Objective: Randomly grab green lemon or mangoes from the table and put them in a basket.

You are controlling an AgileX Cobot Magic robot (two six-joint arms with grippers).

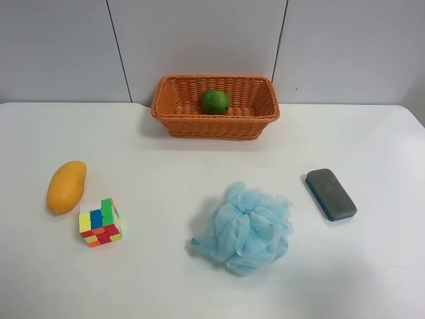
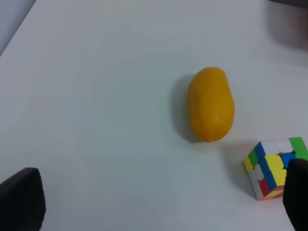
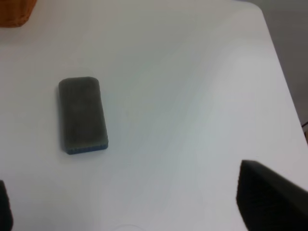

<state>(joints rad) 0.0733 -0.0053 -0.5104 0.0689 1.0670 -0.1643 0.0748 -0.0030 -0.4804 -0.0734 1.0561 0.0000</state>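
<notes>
The basket (image 1: 176, 106) stands at the far edge of the white table (image 1: 166, 173), against the wall, and I place all other things from it. Far to the left of the basket and nearer to the camera lies the mango (image 1: 66, 186), on its side on the table surface. Just beside the mango, a little more to the front, is a colourful puzzle cube (image 1: 99, 222); the two are close but they do not touch. The green lemon (image 1: 215, 102) rests inside the basket, near the middle of its bottom. In front of the basket, well apart from it, sits a light blue bath sponge (image 1: 247, 227). To the right of the basket and nearer to the camera lies a dark grey eraser (image 1: 331, 193), flat on the table. The left gripper (image 2: 159, 202) hangs above the table with its two fingers (image 2: 21, 199) wide apart; the mango and the cube are below it, and it holds nothing. The right gripper (image 3: 130, 202) also has its fingers (image 3: 269, 197) spread wide and empty, with the eraser under it and one corner of the basket at the edge of that view.
</notes>
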